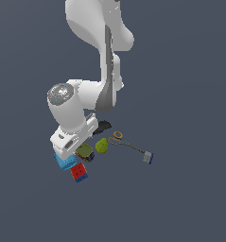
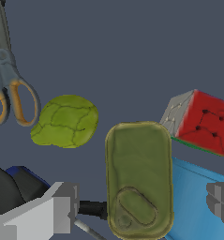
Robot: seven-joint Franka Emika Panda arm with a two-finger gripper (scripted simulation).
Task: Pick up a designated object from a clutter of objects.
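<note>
Gripper (image 2: pixel 139 206) jaws stand open, holding nothing, straddling the olive-topped, dark-blue-sided boxy can (image 2: pixel 138 178); its long axis runs crosswise to the closing line, between both fingers (image 2: pixel 55 211).

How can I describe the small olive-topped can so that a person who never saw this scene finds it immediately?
Look under the white robot arm, where a small heap of items lies. The can sits just below the hand, between the blue cup and the yellow-green pear-shaped lump. It alone has a flat olive-green rounded-rectangle top with an oval tab; the nearby cube is red.
</note>
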